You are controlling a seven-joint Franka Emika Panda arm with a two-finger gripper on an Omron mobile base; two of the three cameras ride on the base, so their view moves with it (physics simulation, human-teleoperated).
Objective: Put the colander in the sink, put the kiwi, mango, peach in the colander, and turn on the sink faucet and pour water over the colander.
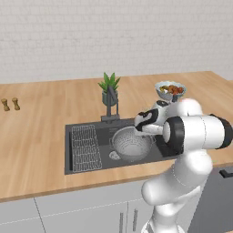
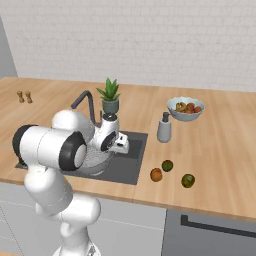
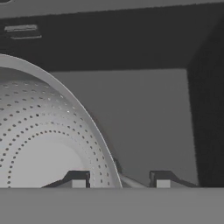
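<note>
I am not holding the colander (image 1: 131, 144), my open hand (image 3: 120, 181) straddling its right edge. It is sitting upright, mouth facing up, inside the sink (image 1: 73, 150).

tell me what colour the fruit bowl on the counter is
Pale blue, seen best in the right base view: the fruit bowl sits behind the soap bottle.
</note>
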